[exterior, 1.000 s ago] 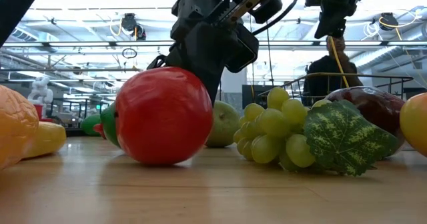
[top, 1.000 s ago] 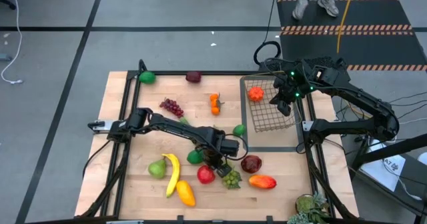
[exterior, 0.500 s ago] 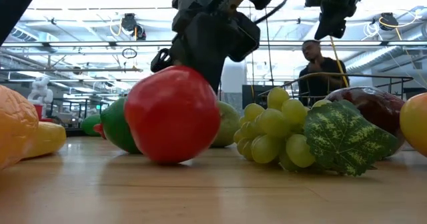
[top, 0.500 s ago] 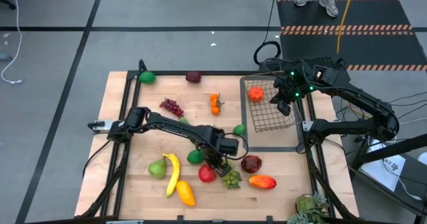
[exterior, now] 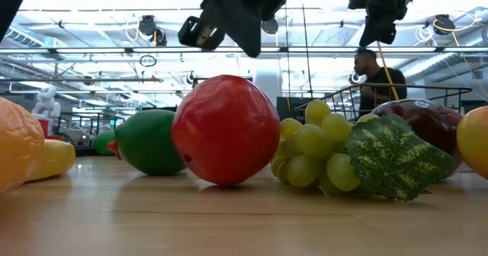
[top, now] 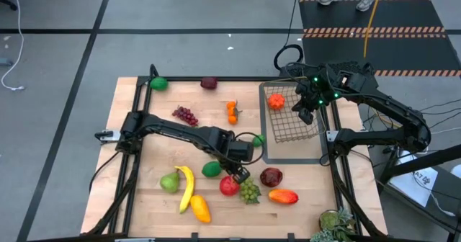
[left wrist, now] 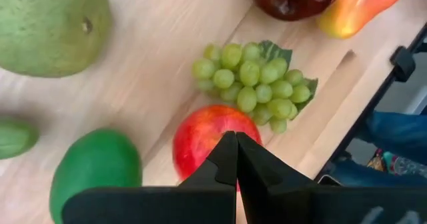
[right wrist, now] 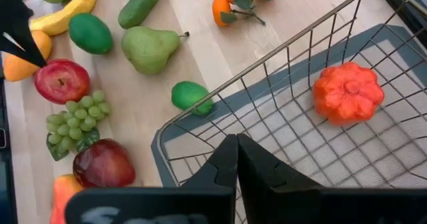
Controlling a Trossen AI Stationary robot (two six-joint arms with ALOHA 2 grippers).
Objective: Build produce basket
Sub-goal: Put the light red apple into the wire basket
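Note:
A red apple (top: pixel 229 186) (left wrist: pixel 203 144) rests on the table near its front edge, against a bunch of green grapes (top: pixel 249 191) (exterior: pixel 313 149). My left gripper (top: pixel 239 172) (left wrist: pixel 235 144) hangs shut just above the apple, clear of it in the low view (exterior: pixel 250 50). The wire basket (top: pixel 292 119) (right wrist: pixel 267 64) stands at the far right with an orange pumpkin-like fruit (top: pixel 276 101) (right wrist: pixel 348 93) in it. My right gripper (top: pixel 306 116) (right wrist: pixel 235 147) hangs shut over the basket's near part.
Around the apple lie a green fruit (top: pixel 211 169), a dark red apple (top: pixel 271 176), a mango (top: pixel 283 196), a banana (top: pixel 187 186) and a pear (top: pixel 169 181). Purple grapes (top: pixel 185 114) and oranges (top: pixel 232 111) lie farther back. A flat dark tray (top: pixel 288 155) lies under the basket.
My left gripper has gone up off the red apple, staying shut, and tipped more steeply downward. The apple has rolled along the table toward the right edge until it sits against the green grapes, uncovering the green fruit behind it.

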